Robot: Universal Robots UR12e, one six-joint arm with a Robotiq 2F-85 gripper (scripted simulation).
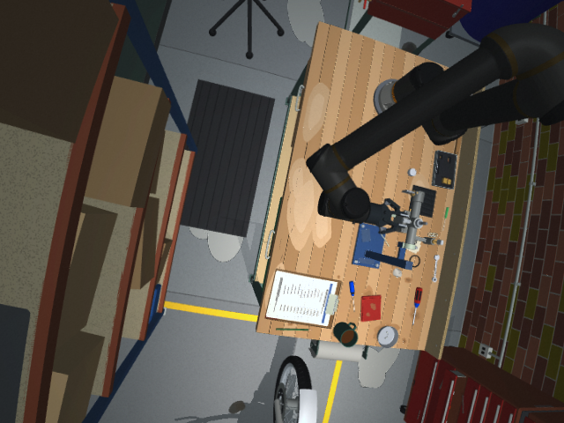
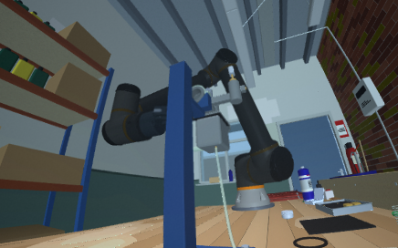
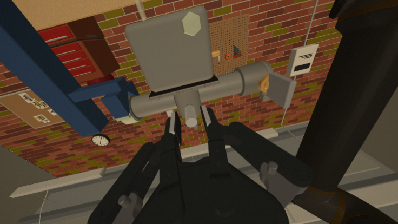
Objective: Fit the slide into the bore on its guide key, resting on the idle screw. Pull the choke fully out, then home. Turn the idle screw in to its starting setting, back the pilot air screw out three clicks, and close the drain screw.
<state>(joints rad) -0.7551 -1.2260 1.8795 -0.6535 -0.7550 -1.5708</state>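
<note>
At the right end of the wooden bench, a grey carburettor (image 1: 413,219) hangs on a blue stand (image 1: 381,258), its square float bowl (image 3: 169,50) carrying a pale hex drain screw (image 3: 191,23). A knurled grey screw (image 3: 191,114) sticks out of the tubular body toward my wrist camera. My gripper (image 3: 189,119) is open, with the knurled screw between its fingers, and it holds nothing. At the body's right end sit a brass-coloured fitting (image 3: 263,83) and a grey block (image 3: 280,88). The slide and the bore are hidden from me.
A dark tray (image 1: 444,169) lies on the bench beyond the carburettor. Small parts, a black ring (image 1: 414,261) and a spanner (image 1: 436,267) lie around the stand. Two screwdrivers, a red box (image 1: 371,308), a clipboard (image 1: 302,298), a mug and a gauge sit near the bench's end.
</note>
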